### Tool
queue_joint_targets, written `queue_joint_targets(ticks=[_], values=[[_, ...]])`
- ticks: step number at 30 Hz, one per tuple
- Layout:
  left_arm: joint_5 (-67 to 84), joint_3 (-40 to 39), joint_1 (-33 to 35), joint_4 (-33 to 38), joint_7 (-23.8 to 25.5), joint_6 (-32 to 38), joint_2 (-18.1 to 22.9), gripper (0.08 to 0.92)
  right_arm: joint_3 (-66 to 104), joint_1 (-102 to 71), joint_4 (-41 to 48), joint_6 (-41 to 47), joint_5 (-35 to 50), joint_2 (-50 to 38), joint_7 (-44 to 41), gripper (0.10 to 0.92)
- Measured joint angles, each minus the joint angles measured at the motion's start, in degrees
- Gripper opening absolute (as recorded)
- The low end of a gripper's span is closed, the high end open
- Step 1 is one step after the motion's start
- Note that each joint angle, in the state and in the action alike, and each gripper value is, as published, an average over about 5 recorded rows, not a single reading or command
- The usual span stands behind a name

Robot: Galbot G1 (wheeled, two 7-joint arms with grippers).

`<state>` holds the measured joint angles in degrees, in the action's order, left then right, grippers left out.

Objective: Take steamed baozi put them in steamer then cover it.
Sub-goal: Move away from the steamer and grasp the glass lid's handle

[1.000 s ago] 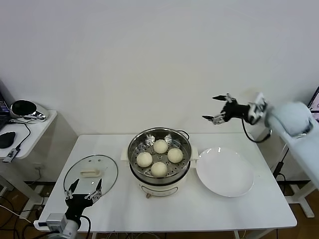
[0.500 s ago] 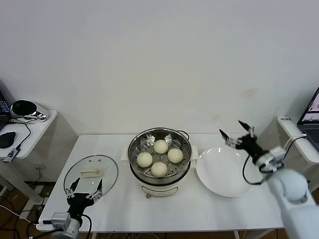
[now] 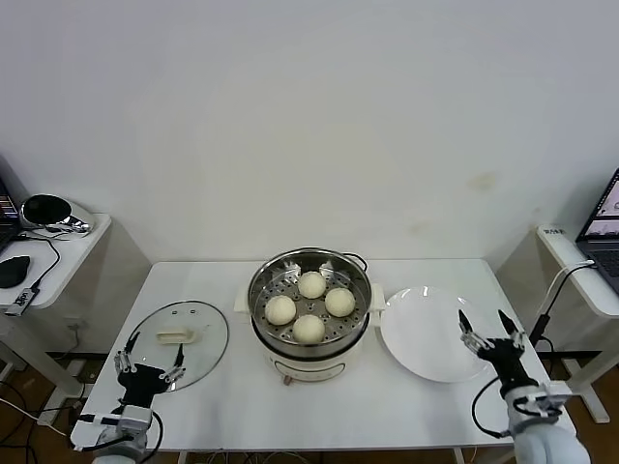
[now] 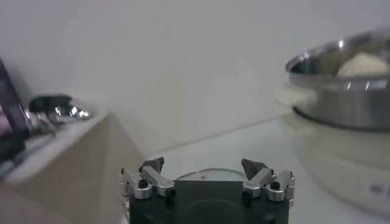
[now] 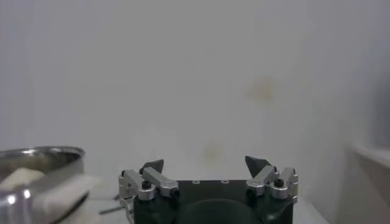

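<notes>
Right pincer (image 3: 486, 329) has swung down from up by the wall to the table's (image 3: 387, 406) near right corner, released and empty. Left pincer (image 3: 147, 364) is spread too, by the glass lid (image 3: 176, 338). All four baozi (image 3: 309, 306) sit in the steamer (image 3: 309, 311), uncovered.

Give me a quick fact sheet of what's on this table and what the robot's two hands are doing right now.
Steamer: middle of the white table, uncovered
Baozi: four, all inside the steamer on the perforated tray
Glass lid: lying flat on the table, on the steamer's left
White plate: on the steamer's right, nothing on it
Left gripper: open, holding nothing, raised at the table's front edge beside the lid
Right gripper: open, holding nothing, raised over the plate's near right edge
Step not yet done: covering the steamer
</notes>
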<state>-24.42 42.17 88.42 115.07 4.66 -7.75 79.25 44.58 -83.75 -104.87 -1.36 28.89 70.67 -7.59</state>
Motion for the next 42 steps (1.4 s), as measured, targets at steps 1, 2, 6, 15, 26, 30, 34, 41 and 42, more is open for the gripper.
queue_joint_targets(ticks=[1,2,6,15,26,30,34,41,42], values=[[-3.1,-0.1,0.0,-0.5,-0.6,1.0,-0.6,0.823,0.3,-0.7,-0.2,-0.2,0.0,0.4,0.3,0.823],[-6.3,-0.2,-0.1,-1.1,-1.2,1.9,-1.2,0.823,0.6,-1.4,-0.4,-0.3,-0.1,0.8,0.5,0.823],[-18.3,-0.4,-0.6,-3.1,-3.5,5.2,-3.8,0.823,1.5,-3.6,-0.7,-1.2,-0.3,2.1,1.1,0.823],[-35.2,-0.4,-2.3,-7.5,-7.0,10.3,-7.3,0.823,2.3,-6.0,-1.8,-1.9,-1.1,4.2,1.8,0.823],[-43.9,-1.9,-5.0,-14.1,-9.4,11.6,-9.2,0.823,2.3,-6.4,-1.8,-2.2,-2.4,5.4,2.3,0.823],[-44.9,-2.5,-7.0,-17.5,-9.4,11.7,-9.7,0.823,2.3,-5.9,-1.5,-1.8,-2.8,5.4,2.4,0.823],[-45.4,-3.2,-9.4,-20.6,-9.0,11.7,-9.6,0.823,2.0,-5.1,-1.3,-1.5,-3.2,5.3,2.5,0.823],[-46.6,-4.6,-13.1,-25.3,-9.0,11.3,-9.2,0.823,1.5,-4.2,-1.1,-1.3,-3.8,6.0,2.8,0.823],[-46.8,-4.7,-13.6,-25.8,-9.0,11.2,-9.1,0.823,1.4,-4.1,-1.1,-1.3,-3.9,6.1,2.8,0.823]])
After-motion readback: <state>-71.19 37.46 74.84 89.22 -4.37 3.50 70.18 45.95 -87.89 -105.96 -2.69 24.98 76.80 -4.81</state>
